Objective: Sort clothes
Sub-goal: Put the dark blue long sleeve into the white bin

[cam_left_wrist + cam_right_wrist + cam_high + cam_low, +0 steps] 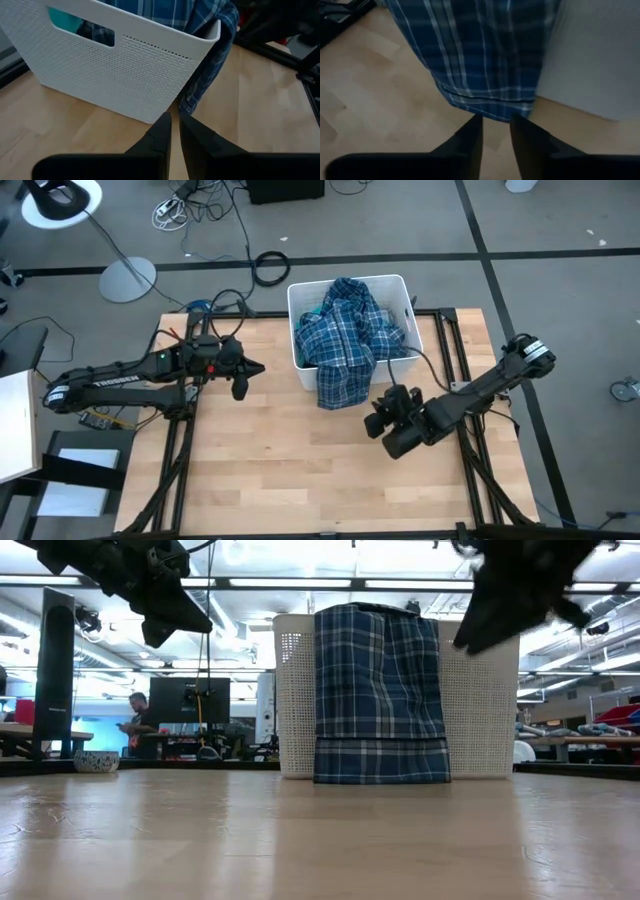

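Navy plaid shirt (345,340): heaped in the white bin (400,285), draped over its front wall, hem touching the table.
Turquoise piece (65,20): inside, behind handle slot.

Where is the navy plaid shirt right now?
In the high view, the navy plaid shirt sits in the white bin at the table's far centre, draped over its near wall onto the tabletop, just beyond the right gripper.

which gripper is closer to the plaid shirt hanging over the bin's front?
Right. The right gripper hovers just off the navy plaid shirt hem at the bin front; the left gripper sits farther off, beyond the bin's left wall.
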`<state>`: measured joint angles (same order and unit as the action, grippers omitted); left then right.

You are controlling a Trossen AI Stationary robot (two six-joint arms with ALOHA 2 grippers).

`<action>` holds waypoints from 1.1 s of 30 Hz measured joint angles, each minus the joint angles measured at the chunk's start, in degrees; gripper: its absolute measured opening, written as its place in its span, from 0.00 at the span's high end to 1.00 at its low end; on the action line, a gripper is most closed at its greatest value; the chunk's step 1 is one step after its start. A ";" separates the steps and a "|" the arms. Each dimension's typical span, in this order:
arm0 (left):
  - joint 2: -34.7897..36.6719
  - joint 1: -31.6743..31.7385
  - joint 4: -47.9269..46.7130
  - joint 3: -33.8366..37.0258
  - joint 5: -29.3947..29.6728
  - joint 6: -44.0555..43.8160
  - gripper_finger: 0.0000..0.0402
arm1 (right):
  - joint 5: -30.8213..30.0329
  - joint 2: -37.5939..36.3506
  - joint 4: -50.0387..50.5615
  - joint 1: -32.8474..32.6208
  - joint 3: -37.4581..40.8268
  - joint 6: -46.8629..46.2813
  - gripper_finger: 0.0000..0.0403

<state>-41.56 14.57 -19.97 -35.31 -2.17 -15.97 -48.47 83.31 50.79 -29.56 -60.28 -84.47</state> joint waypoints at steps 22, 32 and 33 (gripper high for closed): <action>0.00 0.00 -0.74 0.00 -1.95 -8.71 0.90 | 4.58 0.04 -56.09 16.43 27.33 27.11 0.53; 0.00 0.00 -0.65 0.00 -1.95 -8.76 0.90 | 13.26 0.04 -70.22 19.91 27.30 34.82 0.94; 0.00 0.00 -0.60 0.00 -1.95 -8.76 0.90 | 13.33 0.04 -72.20 19.91 27.30 35.13 0.97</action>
<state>-41.56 14.57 -20.57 -35.31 -4.12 -24.73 -35.14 83.35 -21.40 -9.65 -32.97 -49.33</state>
